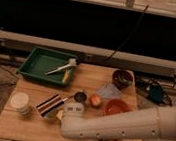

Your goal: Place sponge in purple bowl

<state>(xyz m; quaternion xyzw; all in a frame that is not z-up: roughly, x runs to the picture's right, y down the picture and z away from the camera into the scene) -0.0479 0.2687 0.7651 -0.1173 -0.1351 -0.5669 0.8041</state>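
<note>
My white arm reaches from the right across the front of the wooden table (pixel 26 128). The gripper (pixel 70 116) is at the arm's left end, low over the front middle of the table. The sponge is hidden under the arm's end and does not show. The purple bowl (pixel 122 78) is small, dark and deep with a greenish inside, and stands at the back right of the table, well away from the gripper.
A green tray (pixel 41 67) with a brush in it stands at the back left. An orange bowl (pixel 117 108), a pale grey-blue sheet (pixel 109 92), an orange fruit (pixel 95 100), a small dark round object (pixel 80 96), a striped packet (pixel 49 104) and a white jar (pixel 19 102) lie around the arm.
</note>
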